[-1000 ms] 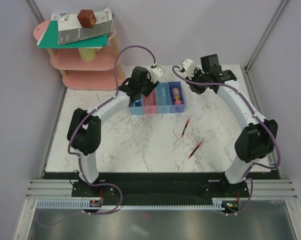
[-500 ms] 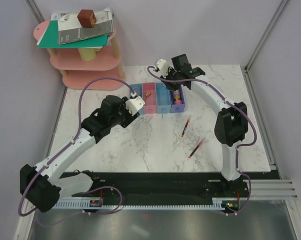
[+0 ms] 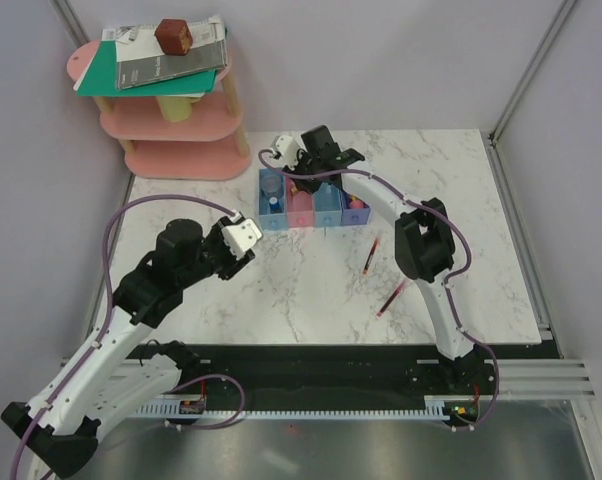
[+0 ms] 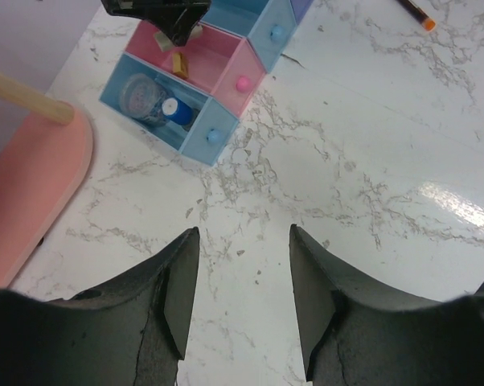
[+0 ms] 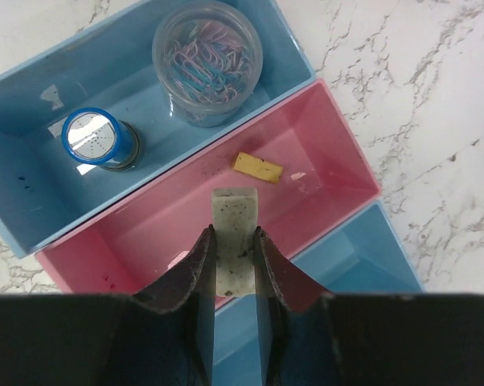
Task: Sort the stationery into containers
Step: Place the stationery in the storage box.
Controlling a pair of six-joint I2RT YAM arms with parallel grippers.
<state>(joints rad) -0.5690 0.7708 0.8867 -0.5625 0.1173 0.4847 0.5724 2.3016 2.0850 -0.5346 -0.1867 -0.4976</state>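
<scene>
The four joined bins (image 3: 316,205) stand at the table's far middle. My right gripper (image 3: 303,180) is shut on a speckled pale eraser (image 5: 235,209) and holds it just above the pink bin (image 5: 322,161), where a tan eraser (image 5: 257,167) lies. The light blue bin (image 5: 33,161) holds a small blue cylinder (image 5: 100,138) and a clear round tub of clips (image 5: 207,60). A pink-yellow tube (image 3: 355,203) lies in the purple-blue bin. Two red pens (image 3: 370,256) (image 3: 391,298) lie on the marble. My left gripper (image 4: 244,233) is open and empty over bare marble, near-left of the bins.
A pink tiered shelf (image 3: 176,130) stands at the far left corner with books and a brown cube (image 3: 173,36) on top. Its edge shows in the left wrist view (image 4: 25,185). Grey walls close in the table on three sides.
My left arm has pulled back from the bins toward the near left. My right gripper has moved left along the row, from the purple-blue bin to above the pink bin.
</scene>
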